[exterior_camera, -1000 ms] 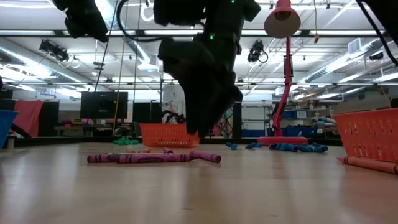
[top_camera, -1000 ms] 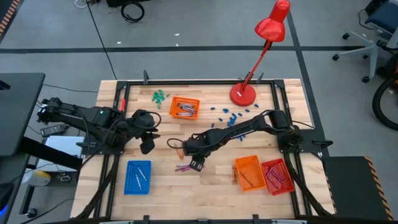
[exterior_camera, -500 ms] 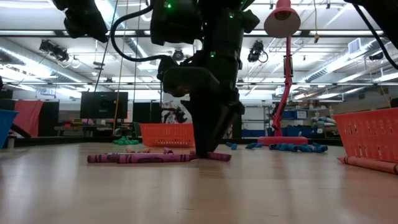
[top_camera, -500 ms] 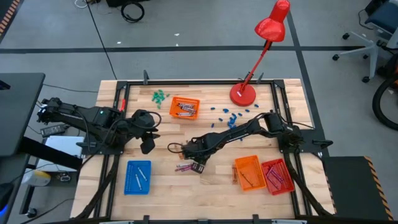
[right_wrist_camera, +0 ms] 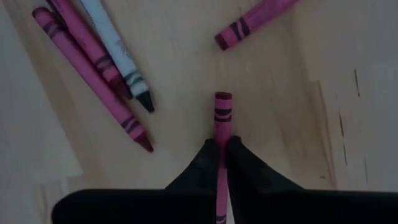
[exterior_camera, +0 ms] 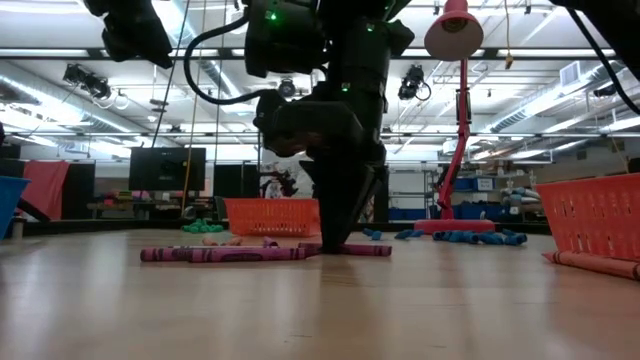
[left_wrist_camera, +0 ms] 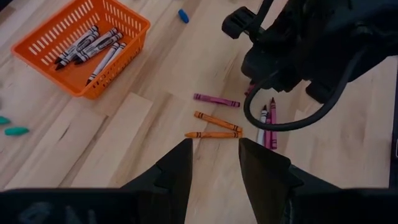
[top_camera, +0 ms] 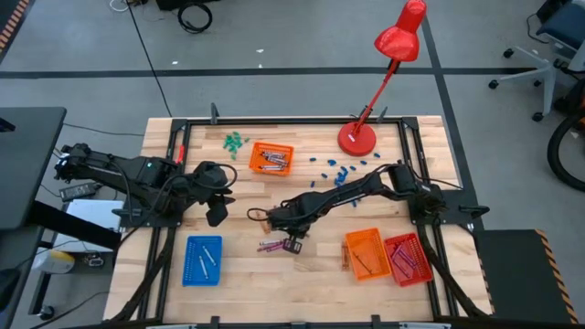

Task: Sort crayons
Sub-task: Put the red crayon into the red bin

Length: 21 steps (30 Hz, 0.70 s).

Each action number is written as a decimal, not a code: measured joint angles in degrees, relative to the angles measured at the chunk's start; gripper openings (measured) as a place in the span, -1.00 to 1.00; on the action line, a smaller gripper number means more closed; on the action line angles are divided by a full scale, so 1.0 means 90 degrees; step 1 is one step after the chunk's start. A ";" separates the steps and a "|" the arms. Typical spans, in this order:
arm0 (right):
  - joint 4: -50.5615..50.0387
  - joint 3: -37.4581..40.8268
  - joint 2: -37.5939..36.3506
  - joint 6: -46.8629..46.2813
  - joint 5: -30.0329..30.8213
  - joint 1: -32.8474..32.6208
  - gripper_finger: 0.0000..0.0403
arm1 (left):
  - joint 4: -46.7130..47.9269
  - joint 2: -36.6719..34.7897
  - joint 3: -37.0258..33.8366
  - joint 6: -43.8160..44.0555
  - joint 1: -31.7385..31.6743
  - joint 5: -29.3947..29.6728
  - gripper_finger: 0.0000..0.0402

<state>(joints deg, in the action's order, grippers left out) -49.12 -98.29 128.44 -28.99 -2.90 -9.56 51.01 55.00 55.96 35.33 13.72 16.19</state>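
Right gripper (right_wrist_camera: 222, 155) around magenta crayon (right_wrist_camera: 222, 118)

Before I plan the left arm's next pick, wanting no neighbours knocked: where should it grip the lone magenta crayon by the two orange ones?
Probably mid-length, from straight above, left claw straddling its width: the magenta crayon lies flat, with bare wood along both long sides, clear of the orange crayons.

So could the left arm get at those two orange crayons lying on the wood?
Probably yes. The left gripper is open, and the two orange crayons lie just ahead on bare wood. The right gripper, shut on a magenta crayon, works close beside them.
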 joint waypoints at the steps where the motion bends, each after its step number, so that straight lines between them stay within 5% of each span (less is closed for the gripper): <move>1: -0.0055 0.0004 -0.0010 0.0030 -0.0008 -0.0001 -0.88 | 0.0016 0.0000 0.0000 -0.0002 0.0000 -0.0001 -0.29; 21: -0.1599 0.0016 -0.1068 0.0079 -0.0089 -0.0104 -0.87 | 0.0354 0.0000 0.0000 -0.0229 0.0001 -0.0001 -0.29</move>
<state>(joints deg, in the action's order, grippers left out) -63.51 -98.15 118.83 -28.27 -3.70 -10.49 54.19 55.00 55.96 33.27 13.73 16.19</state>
